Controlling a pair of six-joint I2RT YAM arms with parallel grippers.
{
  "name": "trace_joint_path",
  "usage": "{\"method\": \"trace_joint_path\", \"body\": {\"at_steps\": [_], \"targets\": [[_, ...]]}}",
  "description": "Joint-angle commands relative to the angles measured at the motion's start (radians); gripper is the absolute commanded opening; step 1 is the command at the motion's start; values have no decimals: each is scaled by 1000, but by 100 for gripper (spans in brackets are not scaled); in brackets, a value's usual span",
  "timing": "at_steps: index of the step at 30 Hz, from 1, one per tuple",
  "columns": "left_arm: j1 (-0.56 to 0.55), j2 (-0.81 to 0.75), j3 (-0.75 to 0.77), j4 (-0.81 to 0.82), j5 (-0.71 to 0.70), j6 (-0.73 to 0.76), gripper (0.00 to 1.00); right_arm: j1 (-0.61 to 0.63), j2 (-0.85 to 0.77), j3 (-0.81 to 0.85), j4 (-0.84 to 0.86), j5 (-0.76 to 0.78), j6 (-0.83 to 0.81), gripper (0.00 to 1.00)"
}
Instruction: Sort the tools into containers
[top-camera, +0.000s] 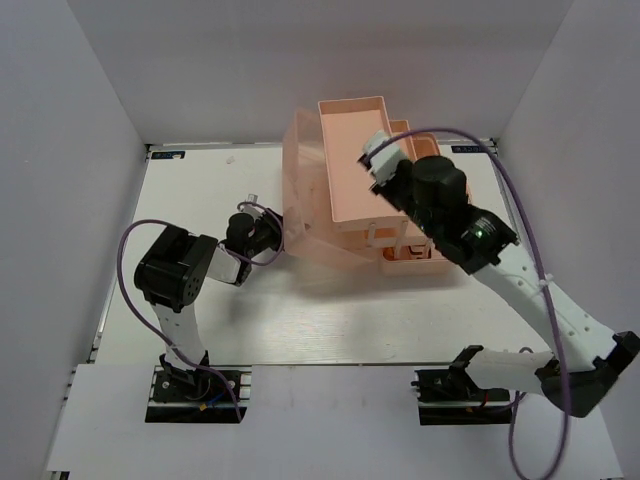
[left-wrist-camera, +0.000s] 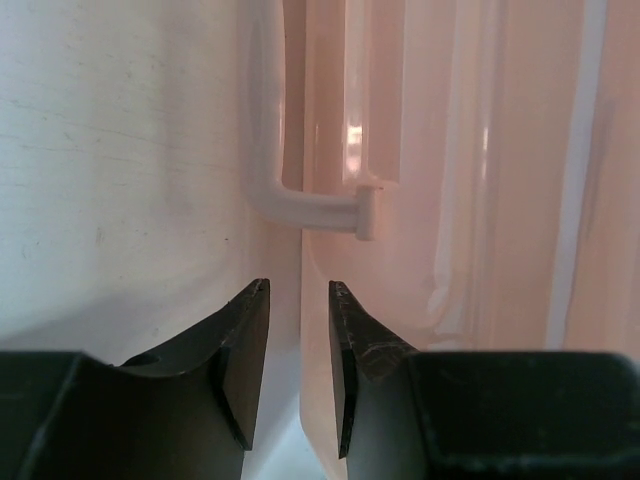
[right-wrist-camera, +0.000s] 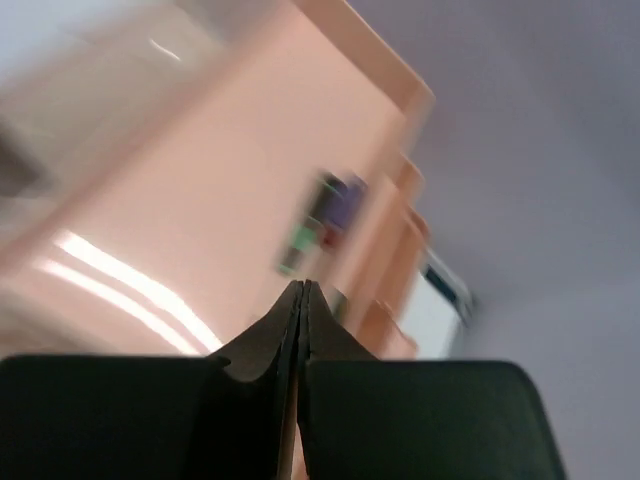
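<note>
The salmon-pink toolbox stands mid-table with its lid swung open and leaning left, and its upper tray raised. My left gripper is open astride the lid's rim. Its right finger lies against the pink wall, while the left finger stands a little off it. The lid's pale handle sits just beyond the fingertips. My right gripper hovers over the upper tray, shut and holding nothing. Blurred green and purple tools lie in a compartment ahead of it.
White walls enclose the table on the left, right and back. The toolbox's lower trays step out toward the right arm. The right wrist view is motion-blurred.
</note>
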Motion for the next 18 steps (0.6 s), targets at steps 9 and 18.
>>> {"method": "trace_joint_path", "body": {"at_steps": [9, 18], "targets": [[-5, -143, 227, -220, 75, 155, 40, -793, 282, -109, -101, -56, 225, 0], [-14, -153, 423, -426, 140, 298, 41, -1031, 603, -28, -312, -722, 224, 0]]}}
